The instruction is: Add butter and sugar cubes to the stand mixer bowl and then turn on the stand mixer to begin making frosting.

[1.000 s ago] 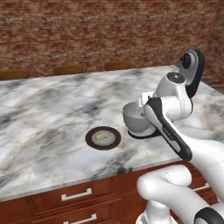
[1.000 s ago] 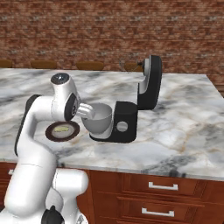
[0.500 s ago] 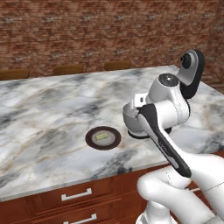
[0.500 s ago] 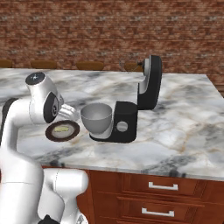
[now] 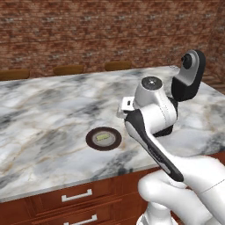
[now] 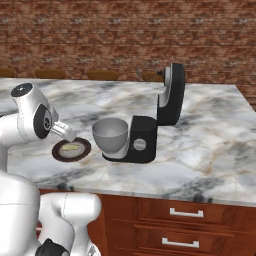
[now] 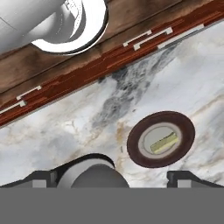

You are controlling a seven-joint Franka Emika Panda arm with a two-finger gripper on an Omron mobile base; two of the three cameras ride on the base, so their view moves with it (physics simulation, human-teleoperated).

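Right base view, left to right: my arm fills the lower left of the frame, wrist angled down toward the dark brown plate [image 6: 71, 149] sitting left of centre on the marble counter [image 6: 210, 145]. The butter [image 6: 71, 147] lies on that plate, a small pale yellow block, untouched. Just right of the plate, at frame centre, the stand mixer bowl [image 6: 110, 136] sits seated on the base of the stand mixer [image 6: 150, 130]; the bowl's bottom is out of sight from here. The mixer head is tilted up, toward the upper right of centre.

Hand view: the gripper [image 7: 112, 177] has its jaws spread wide, nothing between them; both tips show at the bottom edge. The plate [image 7: 135, 148] sits right of centre, the butter [image 7: 164, 142] lying diagonally on it.

Judgement: a later step in hand, approach to the butter; the sugar cubes seem to be in the bowl already. I cannot make out any sugar cubes.

Next move calls for shifting the hand so the butter comes between the tips, turning the wrist to span its narrow side, then descending and closing
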